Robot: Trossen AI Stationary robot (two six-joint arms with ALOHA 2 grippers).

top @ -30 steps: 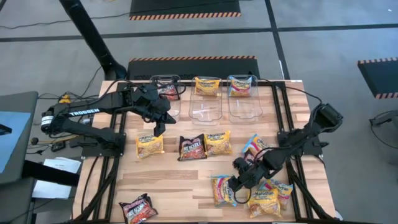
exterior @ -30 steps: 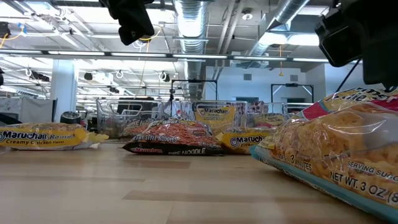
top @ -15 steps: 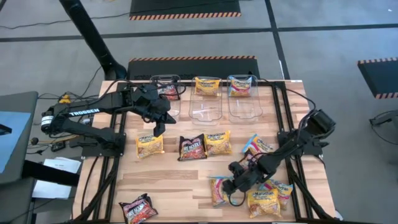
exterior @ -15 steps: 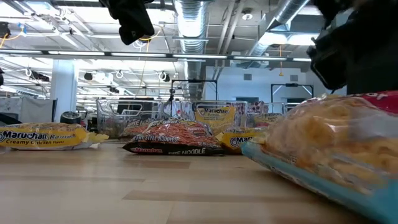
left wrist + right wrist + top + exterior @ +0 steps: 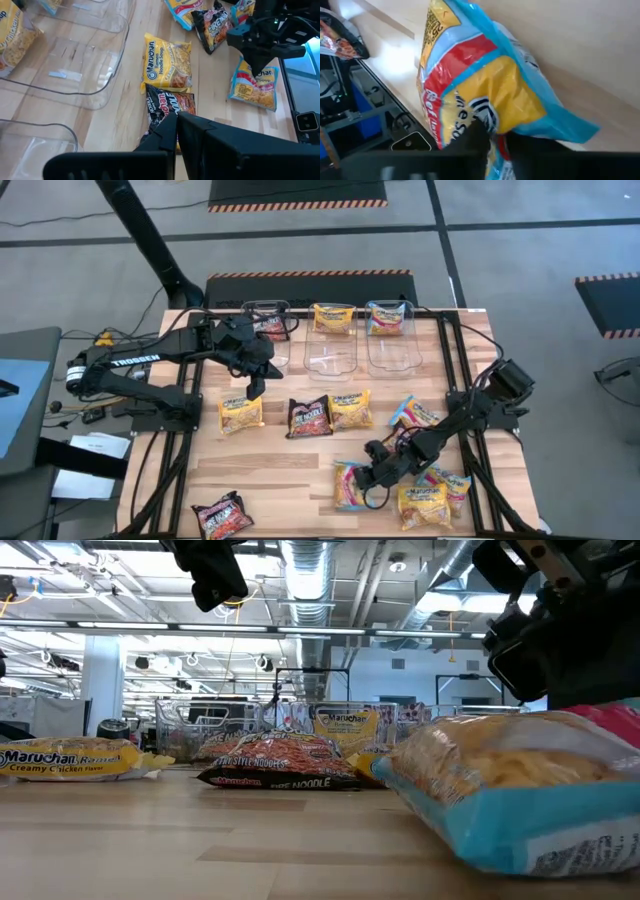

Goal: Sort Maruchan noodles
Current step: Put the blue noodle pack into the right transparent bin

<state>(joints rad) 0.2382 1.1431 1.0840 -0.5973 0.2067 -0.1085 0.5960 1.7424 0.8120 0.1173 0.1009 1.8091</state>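
One light-blue packet (image 5: 485, 95) sits pinched between the jaws of our right gripper (image 5: 372, 478) near the table's front edge, ready for lifting toward the far tubs (image 5: 330, 352), while our left gripper (image 5: 255, 385) hangs clenched and empty beyond.

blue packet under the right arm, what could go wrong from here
1. The right gripper has its fingers closing on the blue packet near one edge, as the right wrist view shows; crinkly plastic could slip out on the lift.
2. More packets lie close beside it near the table's front edge; dragging the blue one may shove them.
3. The left gripper hangs shut over the table near the tubs; a carry to them could cross its space.
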